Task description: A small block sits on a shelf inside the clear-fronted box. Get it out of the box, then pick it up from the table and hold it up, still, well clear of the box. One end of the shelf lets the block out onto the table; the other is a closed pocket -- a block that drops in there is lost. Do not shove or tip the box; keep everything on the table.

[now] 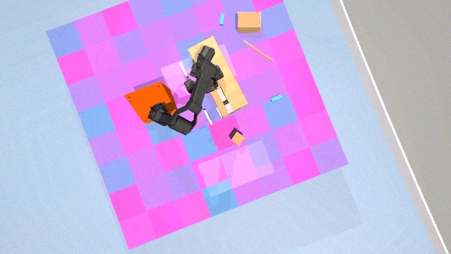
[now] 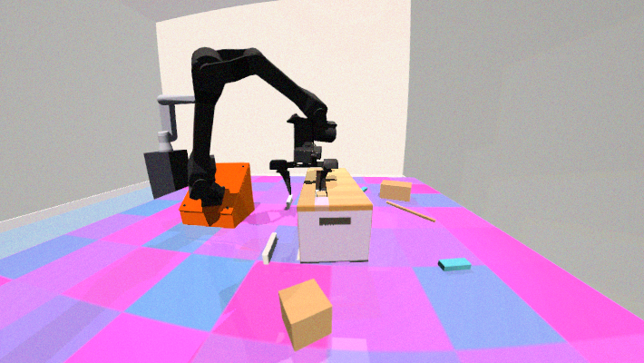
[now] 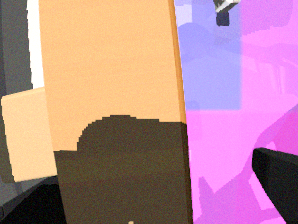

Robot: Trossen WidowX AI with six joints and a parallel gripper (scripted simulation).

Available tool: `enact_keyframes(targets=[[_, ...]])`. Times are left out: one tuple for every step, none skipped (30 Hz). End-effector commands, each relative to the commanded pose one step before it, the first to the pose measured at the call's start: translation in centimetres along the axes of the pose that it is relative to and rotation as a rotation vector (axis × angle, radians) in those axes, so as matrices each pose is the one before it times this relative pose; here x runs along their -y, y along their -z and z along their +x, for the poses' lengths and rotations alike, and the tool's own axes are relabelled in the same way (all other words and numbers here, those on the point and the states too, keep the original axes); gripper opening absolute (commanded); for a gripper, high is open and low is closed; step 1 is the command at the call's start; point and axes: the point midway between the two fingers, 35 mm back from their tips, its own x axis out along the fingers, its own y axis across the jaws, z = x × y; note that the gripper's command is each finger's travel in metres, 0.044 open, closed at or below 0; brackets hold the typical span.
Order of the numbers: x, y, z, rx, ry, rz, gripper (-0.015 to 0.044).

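One arm (image 1: 197, 92): from the top you see it reach over the box (image 1: 236, 95), which has a slot in its tan lid.
Block: you cannot see it for sure here; it is likely inside on the shelf.
Side view: the claw (image 2: 305, 174) hangs wide open with nothing in it, one finger down in the slot, one outside the box.
Wrist view: mostly tan lid (image 3: 107, 50); the block is hidden.
Handling: the block is probably small, light and stiff, so push it softly, then pinch its flat sides.
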Motion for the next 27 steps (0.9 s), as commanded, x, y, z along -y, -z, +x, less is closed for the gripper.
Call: enact_keyframes(targets=[[0.149,-0.778,0.272,0.00743,-0.00001,-0.0054,0.0400],[-0.002,-0.177,0.036,0.00010,0.00002,0.0000,0.0400],[-0.002,-0.177,0.036,0.00010,0.00002,0.0000,0.0400],[-0.002,-0.177,0.036,0.00010,0.00002,0.0000,0.0400],[-0.002,-0.177,0.036,0.00010,0.00002,0.0000,0.0400],[-0.002,-0.177,0.036,0.00010,0.00002,0.0000,0.0400],[-0.002,-0.178,0.036,0.00010,0.00002,0.0000,0.0400],[-0.002,-0.178,0.036,0.00010,0.00002,0.0000,0.0400],[-0.002,-0.179,0.037,0.00010,0.00002,0.0000,0.0400],[-0.002,-0.179,0.037,0.00010,0.00002,0.0000,0.0400],[-0.002,-0.179,0.037,0.00010,0.00001,0.0000,0.0400],[-0.002,-0.179,0.036,0.00010,0.00001,0.0000,0.0400],[-0.002,-0.179,0.037,0.00010,0.00001,0.0000,0.0400],[-0.002,-0.180,0.037,0.00010,0.00001,0.0000,0.0400],[-0.002,-0.180,0.037,0.00010,0.00001,0.0000,0.0400],[0.028,0.100,-0.021,-0.00010,-0.00001,0.0000,0.0400],[0.046,0.158,-0.033,-0.00014,-0.00001,0.0000,0.0400],[0.070,0.234,-0.048,-0.00017,-0.00001,0.0000,0.0400],[0.102,0.329,-0.066,-0.00017,0.00002,0.0000,0.0400],[0.099,0.304,-0.060,-0.00008,0.00004,0.0000,0.0400],[0.035,0.105,-0.021,-0.00001,0.00002,0.0000,0.0400],[0.000,0.000,0.000,0.00000,0.00000,0.0000,0.0400],[0.000,0.000,0.000,0.00000,0.00000,0.0000,0.0400],[0.000,0.000,0.000,0.00000,0.00000,0.0000,0.0400],[0.000,0.000,0.000,0.00000,0.00000,0.0000,0.0400],[0.000,0.000,0.000,0.00000,0.00000,0.0000,0.0400],[0.000,0.000,0.000,0.00000,0.00000,0.0000,0.0400]])
